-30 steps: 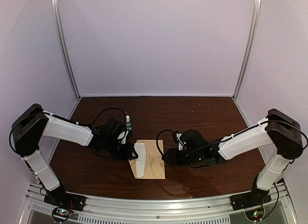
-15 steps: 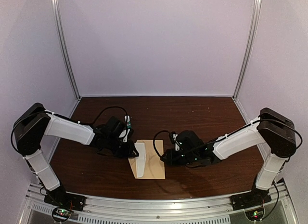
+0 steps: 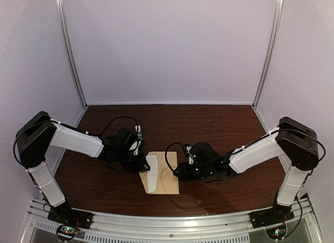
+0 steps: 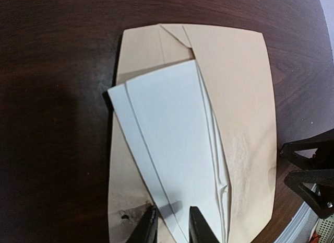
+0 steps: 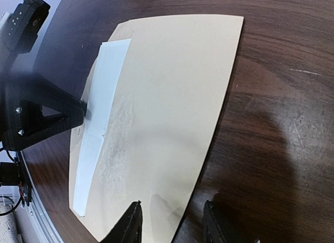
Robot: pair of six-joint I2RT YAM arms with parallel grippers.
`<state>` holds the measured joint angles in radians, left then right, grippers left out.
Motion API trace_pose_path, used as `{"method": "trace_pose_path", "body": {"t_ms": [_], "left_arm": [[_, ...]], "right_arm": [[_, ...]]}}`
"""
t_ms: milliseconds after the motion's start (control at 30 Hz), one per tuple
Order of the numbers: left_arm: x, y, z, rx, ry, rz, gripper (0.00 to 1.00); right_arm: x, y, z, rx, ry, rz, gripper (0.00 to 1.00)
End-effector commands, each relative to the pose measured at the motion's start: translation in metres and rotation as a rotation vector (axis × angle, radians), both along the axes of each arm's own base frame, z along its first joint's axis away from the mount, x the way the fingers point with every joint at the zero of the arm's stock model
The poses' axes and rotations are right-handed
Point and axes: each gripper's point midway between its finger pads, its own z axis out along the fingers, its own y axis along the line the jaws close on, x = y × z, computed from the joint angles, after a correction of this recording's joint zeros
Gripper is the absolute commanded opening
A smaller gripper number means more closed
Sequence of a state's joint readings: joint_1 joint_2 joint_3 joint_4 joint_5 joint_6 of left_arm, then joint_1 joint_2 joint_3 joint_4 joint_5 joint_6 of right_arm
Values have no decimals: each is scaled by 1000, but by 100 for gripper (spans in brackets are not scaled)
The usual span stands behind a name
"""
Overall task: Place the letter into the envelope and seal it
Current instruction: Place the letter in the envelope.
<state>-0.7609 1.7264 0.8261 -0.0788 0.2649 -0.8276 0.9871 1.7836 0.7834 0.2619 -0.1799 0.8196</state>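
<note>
The letter [image 4: 172,149] lies on the left half of the envelope [image 4: 240,96], its long left edge between the barely parted left jaws; grip unclear. The right jaws gape empty astride the envelope's right edge

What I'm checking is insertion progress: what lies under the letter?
The envelope lies under the letter, flat on the table. The sheet covers part of it, so whether any edge is tucked into the opening cannot be seen.
</note>
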Motion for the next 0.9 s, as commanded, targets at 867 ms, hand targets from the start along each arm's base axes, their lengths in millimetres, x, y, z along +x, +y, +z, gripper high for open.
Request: {"method": "trace_pose_path", "body": {"t_ms": [867], "left_arm": [[4, -16, -11, -55, 2, -41, 15]], "right_arm": [[3, 17, -13, 11, 21, 23, 37]]}}
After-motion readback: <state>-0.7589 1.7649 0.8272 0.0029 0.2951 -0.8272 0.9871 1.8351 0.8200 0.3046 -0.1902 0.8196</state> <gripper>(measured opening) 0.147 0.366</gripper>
